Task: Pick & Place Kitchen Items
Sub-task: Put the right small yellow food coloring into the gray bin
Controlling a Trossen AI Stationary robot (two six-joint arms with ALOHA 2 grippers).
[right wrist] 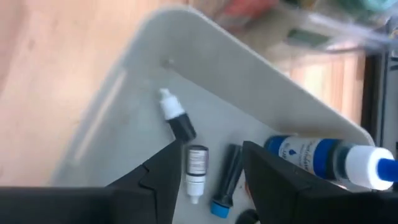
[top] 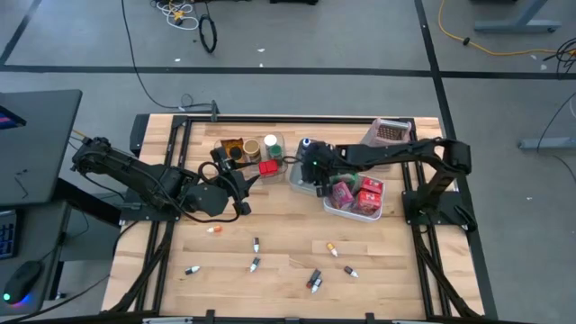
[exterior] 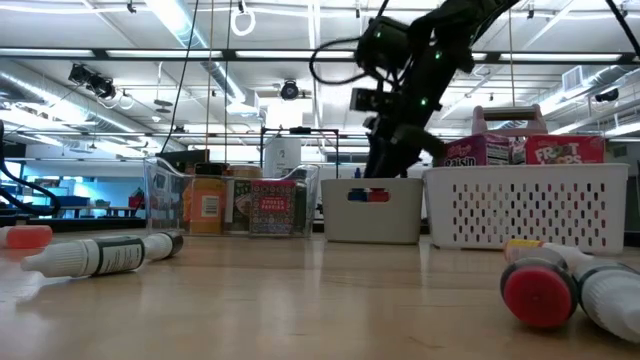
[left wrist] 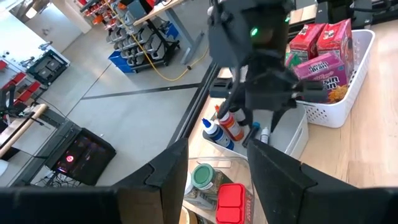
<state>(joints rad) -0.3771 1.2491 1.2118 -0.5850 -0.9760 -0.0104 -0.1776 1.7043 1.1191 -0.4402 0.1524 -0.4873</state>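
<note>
I am holding the right tool (top: 312, 175) over the grey bin (top: 301, 177), fingers parted and grasping nothing. Directly below it, small bottles (right wrist: 179, 121) are lying on the bin floor. Boxes (top: 358, 194) are sitting in the white basket (top: 373, 214) just beside it. The left tool (top: 236, 183) is hanging released near the clear bin (top: 274, 144); more bottles (top: 255, 264) are lying scattered on the tabletop (top: 396, 261).

Wood, plastic and card on my table

I see a matt pale wooden tabletop (top: 279, 247), a smooth grey plastic bin (right wrist: 205, 68), a perforated white plastic basket (exterior: 530, 205), glossy cardboard boxes (left wrist: 317, 46), and clear plastic bin (exterior: 165, 195).
</note>
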